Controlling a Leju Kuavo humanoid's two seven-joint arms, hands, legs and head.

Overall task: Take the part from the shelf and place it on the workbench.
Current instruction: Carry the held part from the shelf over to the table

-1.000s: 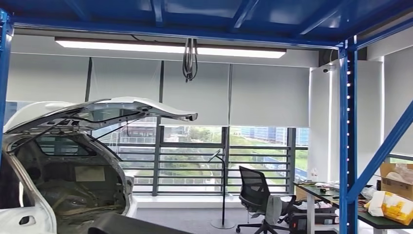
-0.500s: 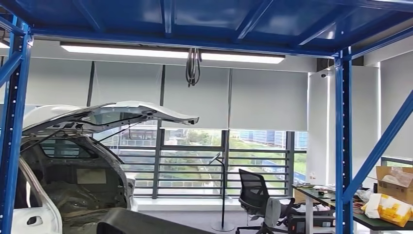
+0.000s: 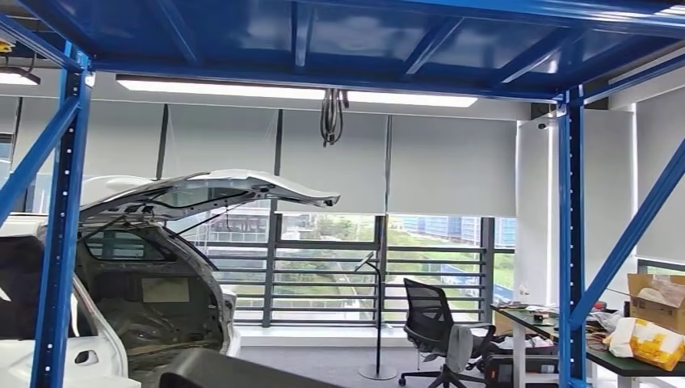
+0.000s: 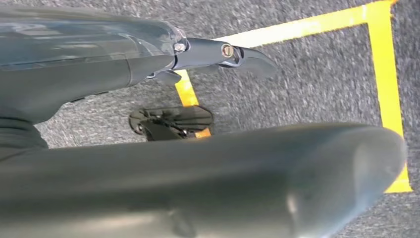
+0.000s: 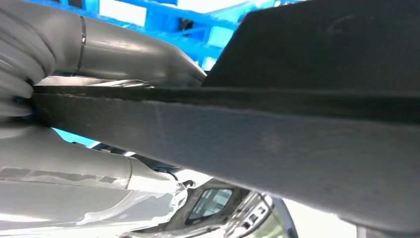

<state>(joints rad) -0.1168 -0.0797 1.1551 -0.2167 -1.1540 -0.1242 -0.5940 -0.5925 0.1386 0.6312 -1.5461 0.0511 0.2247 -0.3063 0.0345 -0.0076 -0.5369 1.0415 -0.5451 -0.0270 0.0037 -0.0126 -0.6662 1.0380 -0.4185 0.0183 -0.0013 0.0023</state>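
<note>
The part [image 5: 277, 134] is a flat black panel with a thick felt-like edge. My right hand [image 5: 64, 173] grips it, fingers on one face and the thumb on the other. In the head view the part's dark rounded edge [image 3: 234, 373] rises at the bottom, in front of the car. My left hand [image 4: 89, 64] hangs over grey carpet marked with yellow tape [image 4: 381, 74]. Its fingers are apart and it holds nothing. The blue shelf frame [image 3: 60, 242] stands around me, its top deck [image 3: 339, 36] overhead.
A white car [image 3: 161, 267] with its tailgate raised stands at the left. An office chair [image 3: 432, 331] and a floor lamp [image 3: 378, 315] are by the window. A dark table [image 3: 565, 333] at the right carries cardboard boxes [image 3: 656, 301] and clutter, behind the right blue post [image 3: 572, 242].
The head picture shows more of the shelf frame, so the camera has moved back. The left blue post has come into view. The black part stays at the bottom of the picture.
</note>
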